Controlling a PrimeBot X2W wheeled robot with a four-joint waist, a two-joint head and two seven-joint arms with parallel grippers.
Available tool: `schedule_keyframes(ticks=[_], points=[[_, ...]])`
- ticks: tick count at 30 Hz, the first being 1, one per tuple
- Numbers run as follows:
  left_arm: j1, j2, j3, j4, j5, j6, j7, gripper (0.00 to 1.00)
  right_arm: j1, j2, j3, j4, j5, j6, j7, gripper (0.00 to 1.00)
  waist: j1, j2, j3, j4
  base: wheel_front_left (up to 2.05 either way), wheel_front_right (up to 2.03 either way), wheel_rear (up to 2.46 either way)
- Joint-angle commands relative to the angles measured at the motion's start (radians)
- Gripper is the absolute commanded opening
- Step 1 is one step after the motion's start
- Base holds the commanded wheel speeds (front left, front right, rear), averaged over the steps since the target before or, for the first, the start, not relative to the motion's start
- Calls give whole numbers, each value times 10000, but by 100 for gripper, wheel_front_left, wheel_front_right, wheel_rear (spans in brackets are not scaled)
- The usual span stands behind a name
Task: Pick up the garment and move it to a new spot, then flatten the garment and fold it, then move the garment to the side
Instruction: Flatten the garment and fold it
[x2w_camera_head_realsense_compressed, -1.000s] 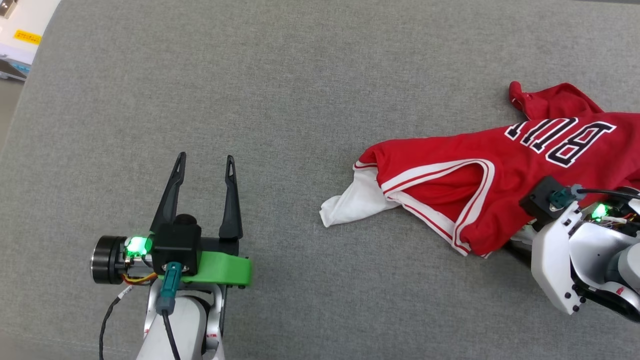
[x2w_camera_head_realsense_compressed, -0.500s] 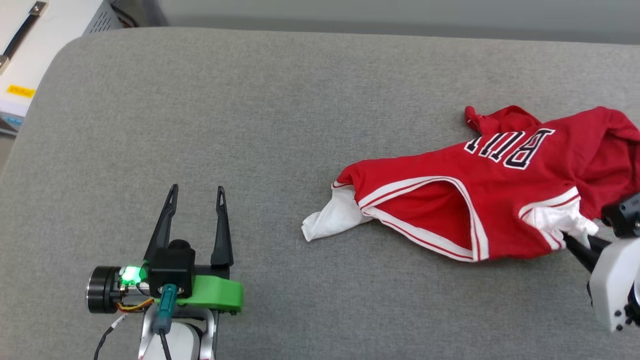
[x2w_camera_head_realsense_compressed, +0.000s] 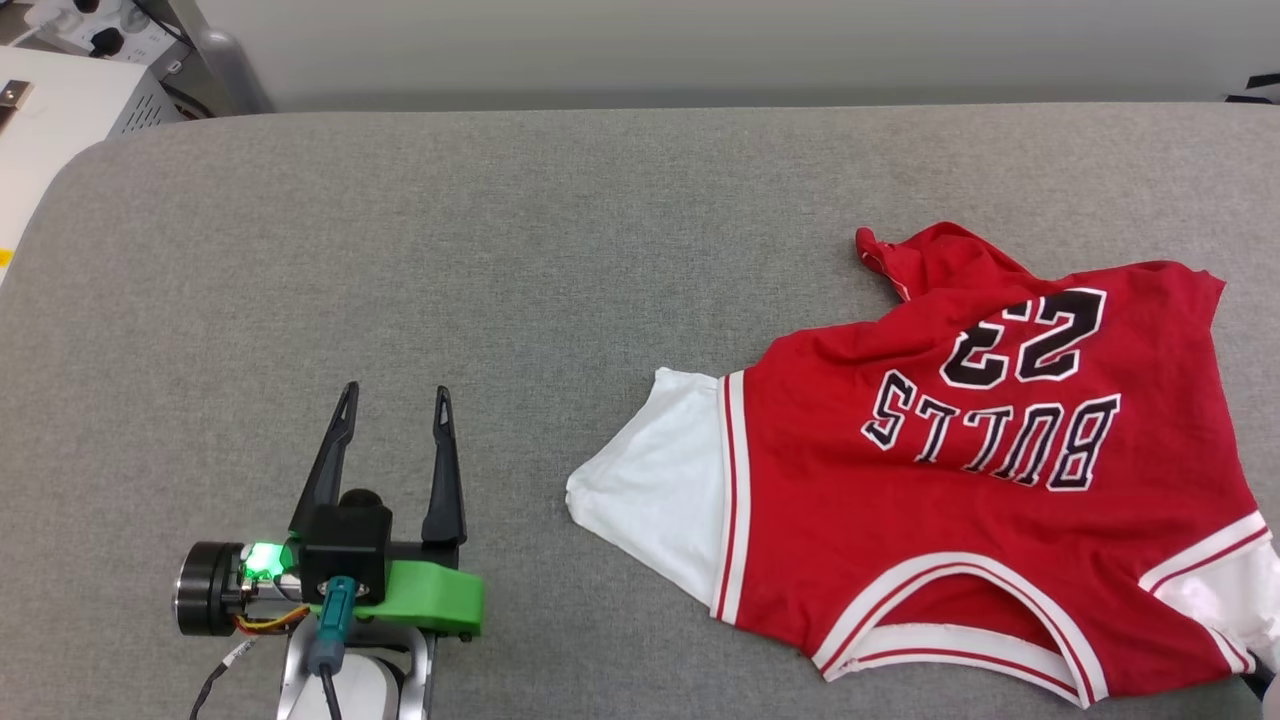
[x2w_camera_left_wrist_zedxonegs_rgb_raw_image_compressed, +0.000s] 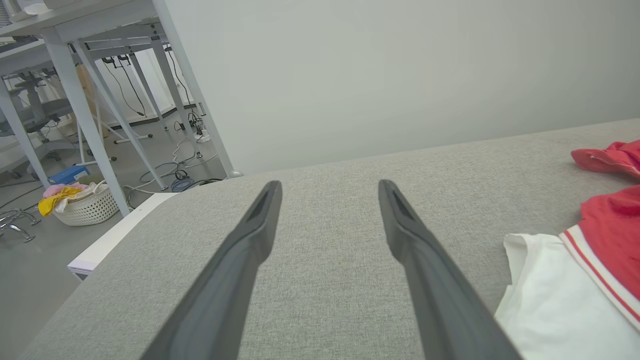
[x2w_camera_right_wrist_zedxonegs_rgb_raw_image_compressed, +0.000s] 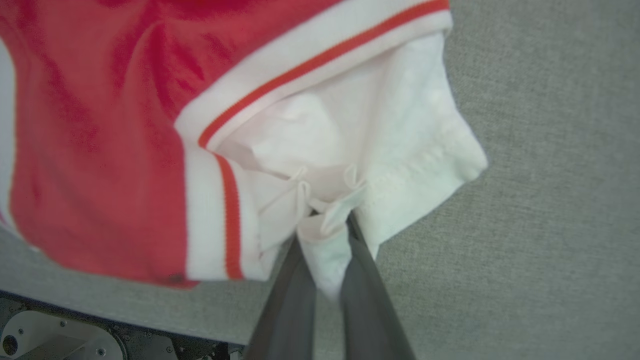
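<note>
White sleeve fabric is clamped between the fingers of the right gripper (x2w_camera_right_wrist_zedxonegs_rgb_raw_image_compressed: 329, 218); the garment (x2w_camera_head_realsense_compressed: 950, 480) spreads out from there, lying on the grey table (x2w_camera_head_realsense_compressed: 500, 250). Left gripper (x2w_camera_head_realsense_compressed: 393, 400), fingers apart, stands off beside its other sleeve.

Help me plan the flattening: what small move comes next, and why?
Probably open the right gripper and let go of the white sleeve. The right gripper is shut on that sleeve, and the garment lies rumpled; a fresh grip could stretch it flat.
</note>
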Motion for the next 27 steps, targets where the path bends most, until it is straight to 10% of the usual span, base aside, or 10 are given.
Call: schedule_keyframes(ticks=[1,3,4,5,19,27], points=[[19,60,-12,29,-6,-48,-57,100,74,73,-43,190,-200,-9,-146,0,0,-1,20,39,0,0,0],[6,73,-13,52,-8,-60,-57,100,13,257,-96,378,-338,-9,-455,15,0,-1,11,53,0,0,0],[23,85,7,59,-13,-51,-57,100,-79,379,-180,389,-415,-9,-721,69,0,-1,-15,35,0,0,0],[48,93,24,64,-18,-41,-57,100,-157,465,-281,381,-505,-9,-950,100,0,-1,-37,18,0,0,0],[199,205,98,-29,-13,-70,-57,100,-279,1310,-3030,-2591,-1971,-9,-2379,100,0,-1,-411,-313,0,0,0],[-706,676,1,-341,-98,-793,-57,100,-871,3240,-3606,-4355,-3139,-9,-3506,100,0,-1,-265,-116,0,0,0]])
